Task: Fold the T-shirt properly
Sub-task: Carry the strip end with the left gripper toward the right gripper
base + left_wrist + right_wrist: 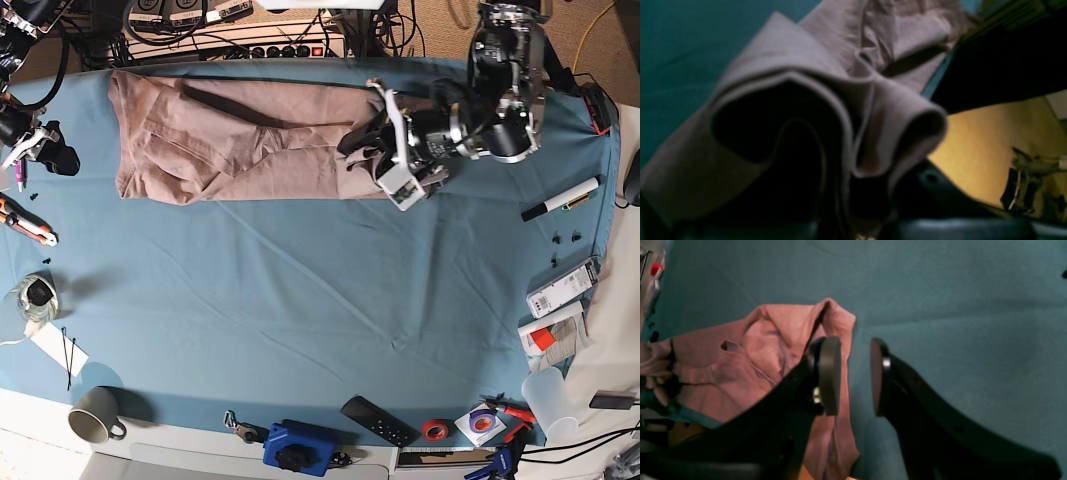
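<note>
Gripping a bunched fold of the T-shirt (786, 63), the left gripper (358, 148) has its fingers pinched on cloth that rises in loops around them, hiding the tips in the left wrist view. More of the shirt lies to both sides of those fingers, stretched in a long wrinkled band along one edge of the teal tablecloth (300, 300). At the far end of the band, the right gripper (857, 376) has its fingers spread, with nothing between them. In the right wrist view, one of its fingers overlaps the shirt's edge, while the other appears against bare tablecloth just beside it.
</note>
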You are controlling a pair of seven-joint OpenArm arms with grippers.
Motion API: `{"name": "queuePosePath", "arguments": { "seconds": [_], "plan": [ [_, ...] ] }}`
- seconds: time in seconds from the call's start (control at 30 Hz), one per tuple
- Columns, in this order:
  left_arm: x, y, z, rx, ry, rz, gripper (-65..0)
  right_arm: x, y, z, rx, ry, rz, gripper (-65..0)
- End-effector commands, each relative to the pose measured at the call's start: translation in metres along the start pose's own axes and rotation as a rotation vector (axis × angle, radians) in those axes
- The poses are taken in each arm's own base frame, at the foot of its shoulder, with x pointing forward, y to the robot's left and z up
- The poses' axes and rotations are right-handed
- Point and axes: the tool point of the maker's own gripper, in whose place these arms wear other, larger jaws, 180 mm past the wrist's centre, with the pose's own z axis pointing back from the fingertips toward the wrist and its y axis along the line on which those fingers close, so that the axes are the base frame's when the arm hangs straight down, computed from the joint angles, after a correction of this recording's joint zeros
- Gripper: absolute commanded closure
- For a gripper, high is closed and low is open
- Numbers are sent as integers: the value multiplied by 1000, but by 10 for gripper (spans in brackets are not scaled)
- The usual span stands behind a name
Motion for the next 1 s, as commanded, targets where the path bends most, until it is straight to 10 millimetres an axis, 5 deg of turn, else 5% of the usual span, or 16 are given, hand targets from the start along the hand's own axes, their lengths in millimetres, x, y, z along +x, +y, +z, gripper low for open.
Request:
{"name": "queuePosePath", "arguments": {
  "seconds": [0.0, 0.3, 0.47, 0.53, 0.8, 0.97],
  "plan": [
    [17, -10, -3, -33, -64, -15, 0, 20, 2, 8, 0, -48, 39, -159],
    [22, -36, -21, -131, -91, -45, 0, 20, 2, 8, 0, -48, 39, -159],
    [30, -34, -21, -123, -137, -18, -319, 20, 2, 8, 0, -48, 39, -159],
    [30, -31, -21, -105, -134, 26, -370, 20, 2, 8, 0, -48, 39, -159],
    [28, -31, -18, -95, -104, 12, -368, 21, 2, 8, 1, -48, 39, -159],
    [19, -8, -7, -10, -68, 92, -273, 21, 2, 8, 1, -49, 39, -159]
  ]
}}
